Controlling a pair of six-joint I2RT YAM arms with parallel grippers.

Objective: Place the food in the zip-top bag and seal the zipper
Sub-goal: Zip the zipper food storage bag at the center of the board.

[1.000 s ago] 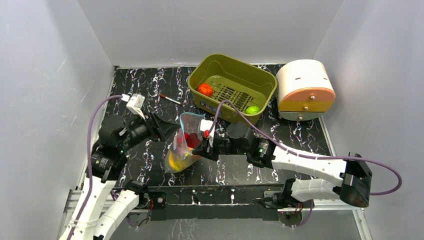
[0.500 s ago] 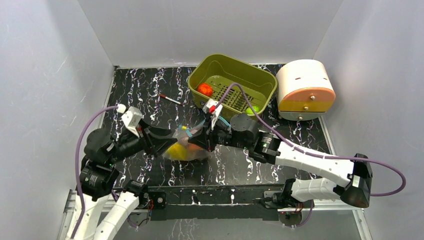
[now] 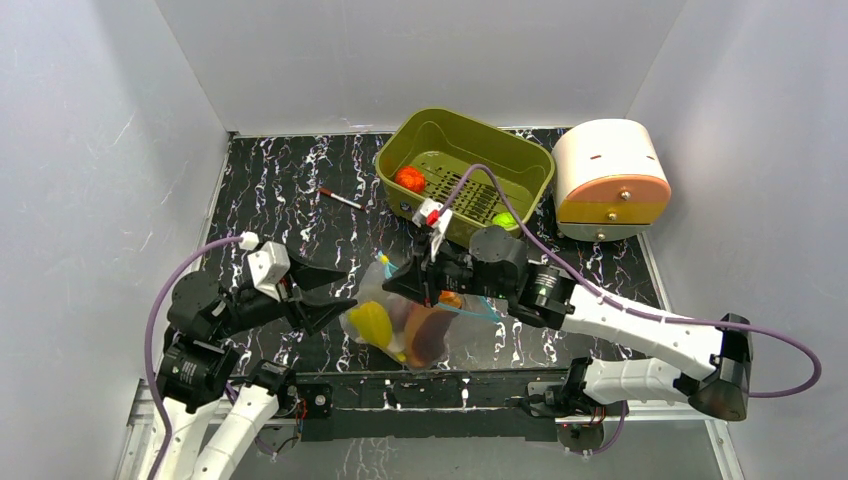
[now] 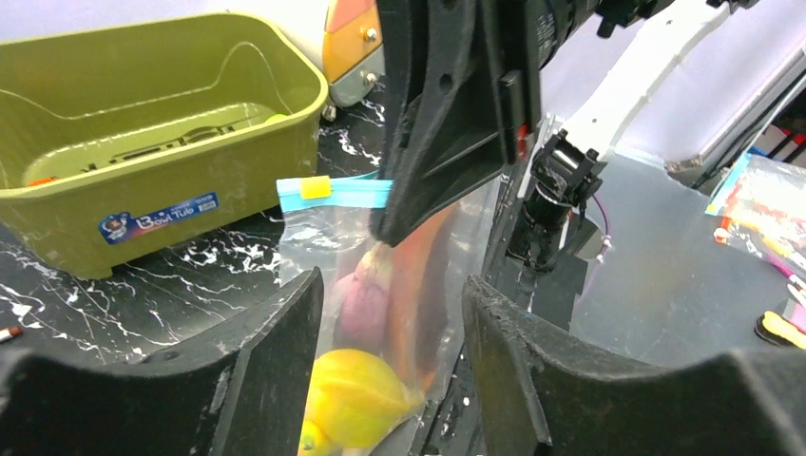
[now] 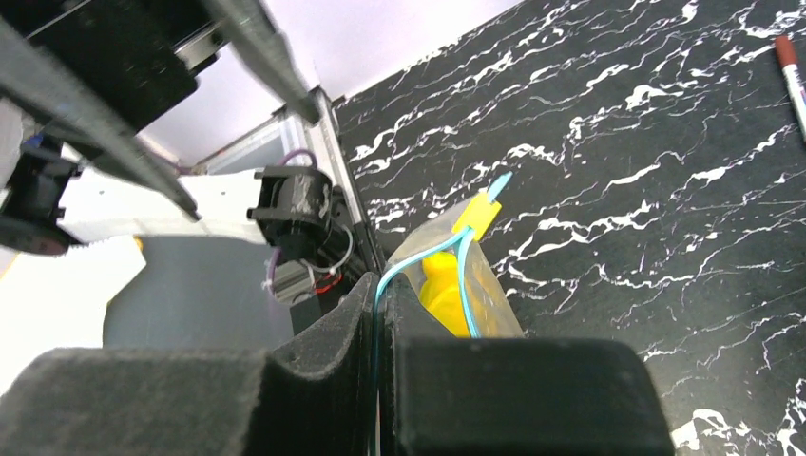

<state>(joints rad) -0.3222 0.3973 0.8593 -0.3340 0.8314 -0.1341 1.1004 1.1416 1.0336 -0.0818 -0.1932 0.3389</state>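
Note:
The zip-top bag (image 3: 405,322) hangs clear and floppy from my right gripper (image 3: 392,283), which is shut on its teal zipper (image 5: 463,266) edge beside the yellow slider (image 5: 475,214). Inside the bag I see a plump yellow fruit (image 4: 356,399), an orange carrot (image 4: 423,285) and a purplish piece (image 4: 361,304). My left gripper (image 3: 350,288) stands open just left of the bag. In its wrist view the bag's lower half (image 4: 380,275) hangs between and beyond the spread fingers (image 4: 276,361). A red-orange tomato (image 3: 408,179) and a green fruit (image 3: 504,219) lie in the olive tub (image 3: 465,125).
A thin red-tipped stick (image 3: 340,199) lies on the black marbled table left of the tub. A white and orange round box (image 3: 610,170) stands at the back right. White walls close in both sides and the back.
My right gripper has lifted the bag higher, so it now hangs below the gripper. My left gripper has drawn back from the bag's mouth toward the front and a little higher.

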